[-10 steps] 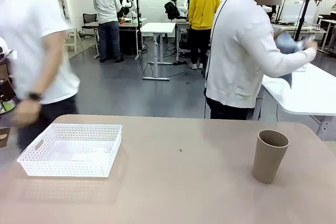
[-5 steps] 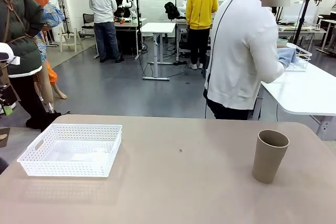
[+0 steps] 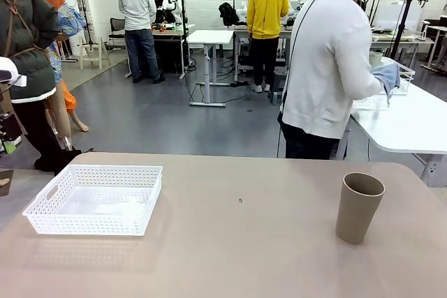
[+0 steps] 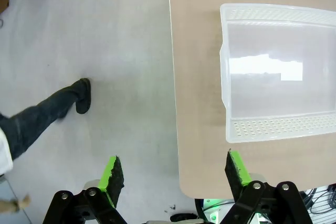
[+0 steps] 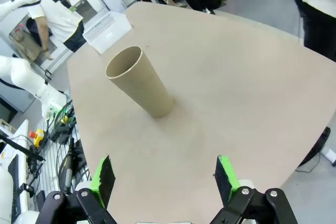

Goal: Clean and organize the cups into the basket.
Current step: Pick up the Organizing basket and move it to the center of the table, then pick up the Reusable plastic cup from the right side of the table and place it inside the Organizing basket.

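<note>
Left fingers [image 4: 112,176]: green-padded and set wide apart with nothing between them, at the lower edge of the left wrist view.
Left gripper [image 4: 174,170]: held above the edge of the table [image 4: 197,103]; one finger lies over the grey floor, the other over the tan tabletop.
Basket [image 4: 278,128]: white, with perforated walls, in the right half of the left wrist view, beyond the fingers and clear of them; its glossy bottom reflects a bright patch.
Leg [image 4: 58,106]: a person's dark trouser leg and shoe on the floor, at the left of the left wrist view.
Right fingers [image 5: 224,178]: green-padded and spread wide, gripping nothing, at the lower edge of the right wrist view.
Right gripper [image 5: 164,178]: held above bare tabletop [image 5: 236,103], apart from the cup.
Cup [image 5: 139,81]: tan-brown, upright, mouth open, left of centre in the right wrist view, beyond the fingers.
Cup, front view [image 3: 358,207]: stands at the lower right of the frame, near the table's right side.
Basket, front view [image 3: 89,170]: lower left of the frame, well apart from the cup; it also appears at the upper left of the right wrist view [image 5: 107,30].
Person [image 3: 328,68]: white top, back turned, upper right of the front view, holding a blue cloth [image 3: 388,76] over a white table [image 3: 412,127].
</note>
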You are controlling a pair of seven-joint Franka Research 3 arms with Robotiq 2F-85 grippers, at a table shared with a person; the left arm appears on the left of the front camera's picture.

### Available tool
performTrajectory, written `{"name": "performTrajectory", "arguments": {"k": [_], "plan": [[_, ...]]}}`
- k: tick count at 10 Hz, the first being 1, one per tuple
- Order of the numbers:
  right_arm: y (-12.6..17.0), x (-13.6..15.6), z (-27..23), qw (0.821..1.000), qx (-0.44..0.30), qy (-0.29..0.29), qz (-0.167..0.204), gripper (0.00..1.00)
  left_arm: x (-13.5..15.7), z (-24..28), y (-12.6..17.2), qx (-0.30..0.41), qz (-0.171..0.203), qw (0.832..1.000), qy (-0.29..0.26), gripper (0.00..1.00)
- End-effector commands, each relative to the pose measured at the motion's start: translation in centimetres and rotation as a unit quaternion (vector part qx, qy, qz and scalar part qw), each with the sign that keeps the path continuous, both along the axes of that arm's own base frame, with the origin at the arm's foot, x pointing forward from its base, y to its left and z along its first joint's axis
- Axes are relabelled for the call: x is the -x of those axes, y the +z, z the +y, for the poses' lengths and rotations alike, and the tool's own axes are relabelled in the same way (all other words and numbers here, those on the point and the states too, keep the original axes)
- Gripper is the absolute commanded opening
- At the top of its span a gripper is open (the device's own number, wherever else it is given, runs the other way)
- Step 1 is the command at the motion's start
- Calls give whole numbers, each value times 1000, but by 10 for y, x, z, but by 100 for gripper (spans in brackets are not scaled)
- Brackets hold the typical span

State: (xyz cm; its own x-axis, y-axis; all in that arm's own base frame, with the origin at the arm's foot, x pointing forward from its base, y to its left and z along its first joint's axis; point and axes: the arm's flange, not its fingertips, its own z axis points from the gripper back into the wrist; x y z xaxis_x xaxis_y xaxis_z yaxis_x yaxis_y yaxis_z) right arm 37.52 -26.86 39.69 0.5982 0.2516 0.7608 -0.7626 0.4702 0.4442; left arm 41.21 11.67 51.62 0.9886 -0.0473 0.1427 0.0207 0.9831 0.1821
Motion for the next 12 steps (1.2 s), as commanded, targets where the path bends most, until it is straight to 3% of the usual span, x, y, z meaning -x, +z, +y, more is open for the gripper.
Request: {"name": "performTrajectory", "arguments": {"k": [1, 4, 7, 12], "plan": [[-23, -8, 10, 998, 27, 52, -37, 100, 1, 0, -11, -1, 3, 1000, -10, 100], [-49, -29, 15, 988, 21, 106, -106, 100, -6, 12, -24, 48, 29, 998, -8, 100], [-77, -52, 30, 987, -1, 125, -105, 100, -11, 17, -42, 61, 50, 997, 2, 100], [-97, -71, 76, 985, -15, 146, -94, 100, -12, 13, -43, 71, 52, 996, -1, 100]]}}
